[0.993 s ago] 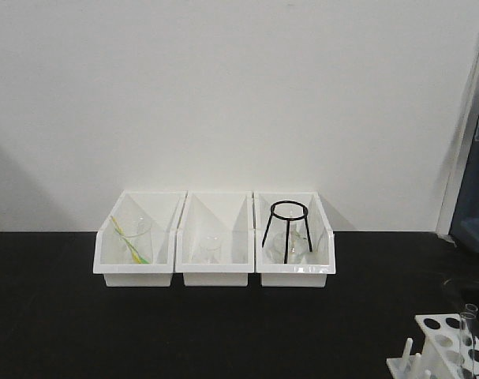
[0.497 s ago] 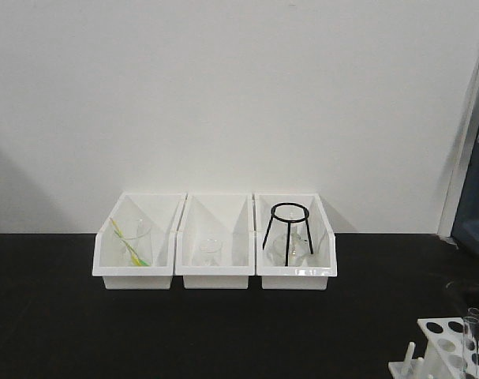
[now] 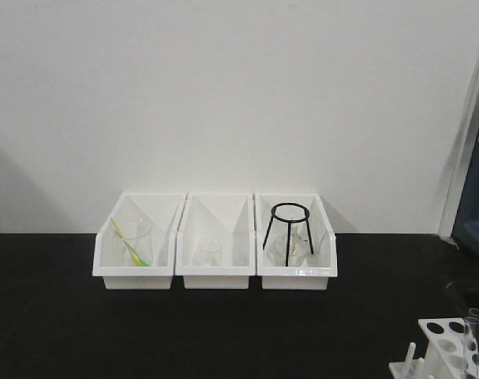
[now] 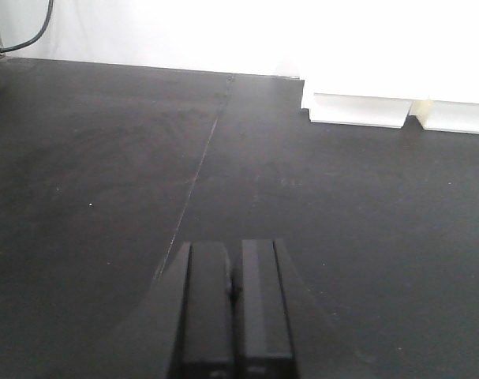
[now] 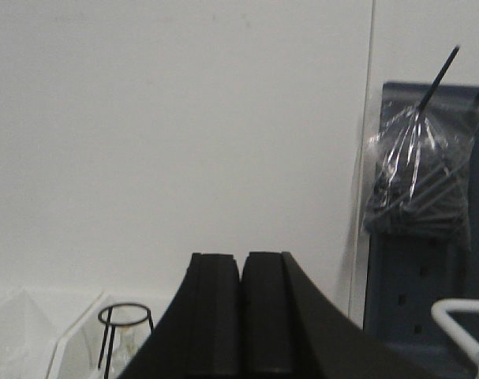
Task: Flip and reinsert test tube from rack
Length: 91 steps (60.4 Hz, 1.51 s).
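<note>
The white rack (image 3: 443,327) sits at the bottom right corner of the front view, partly cut off by the frame. A clear test tube (image 3: 471,333) stands upright in one of its holes, rising above the top plate. Neither gripper shows in the front view. In the left wrist view my left gripper (image 4: 233,251) is shut with nothing in it, low over the black table (image 4: 105,158). In the right wrist view my right gripper (image 5: 241,259) is shut and empty, raised and facing the white wall. Rack and tube are out of both wrist views.
Three white slanted bins (image 3: 215,276) stand in a row against the wall, holding clear glassware; the right one also holds a black tripod ring (image 3: 289,210). A blue pegboard with a plastic bag (image 5: 419,181) hangs at the far right.
The whole scene sits slightly lower in the front view than a second ago, so the rack and tube lie nearer the bottom edge. Nothing on the table has moved.
</note>
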### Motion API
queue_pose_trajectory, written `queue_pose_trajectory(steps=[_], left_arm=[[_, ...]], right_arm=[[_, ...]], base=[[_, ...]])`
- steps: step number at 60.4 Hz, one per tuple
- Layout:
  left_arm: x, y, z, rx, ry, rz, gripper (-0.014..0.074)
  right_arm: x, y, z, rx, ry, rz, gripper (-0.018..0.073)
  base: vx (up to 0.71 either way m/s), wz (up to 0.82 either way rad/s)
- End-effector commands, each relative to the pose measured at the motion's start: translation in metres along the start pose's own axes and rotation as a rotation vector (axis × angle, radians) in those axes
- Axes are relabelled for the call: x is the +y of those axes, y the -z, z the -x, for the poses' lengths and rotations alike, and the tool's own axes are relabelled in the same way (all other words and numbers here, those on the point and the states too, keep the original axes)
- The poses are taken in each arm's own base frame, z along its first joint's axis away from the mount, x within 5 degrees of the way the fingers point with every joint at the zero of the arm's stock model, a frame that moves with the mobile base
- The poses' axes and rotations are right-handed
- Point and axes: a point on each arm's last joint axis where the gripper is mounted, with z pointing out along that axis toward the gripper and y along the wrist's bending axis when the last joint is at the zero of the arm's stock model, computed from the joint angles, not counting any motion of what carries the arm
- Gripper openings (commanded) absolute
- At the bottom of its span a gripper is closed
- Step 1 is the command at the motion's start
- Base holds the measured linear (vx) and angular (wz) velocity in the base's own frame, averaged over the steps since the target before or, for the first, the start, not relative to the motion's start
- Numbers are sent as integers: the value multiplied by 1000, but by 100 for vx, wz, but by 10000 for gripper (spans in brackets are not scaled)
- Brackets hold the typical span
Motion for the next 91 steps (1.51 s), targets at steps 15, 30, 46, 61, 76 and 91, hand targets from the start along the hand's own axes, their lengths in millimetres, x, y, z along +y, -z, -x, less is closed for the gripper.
queue_pose_trajectory(steps=[15,30,46,61,76,91], left_arm=[[-2,0,7,-87,3,-19,-6],[-2,0,7,-87,3,-19,-6],[-2,0,7,-87,3,-19,-6],[-2,0,7,-87,3,-19,-6],[-2,0,7,-87,3,-19,-6],[-2,0,7,-87,3,-19,-6]], right_arm=[[0,-30,8,-58,23,3,25],[0,-25,13,-85,34,4,331],[-1,-25,14,-98,15,2,653],[4,-26,-44,8,-17,15,615],[10,-30,-120,118,-14,35,504],[3,-42,-136,115,-67,-57,482]], base=[[0,0],[0,0],[0,0],[0,0],[0,0],[0,0]])
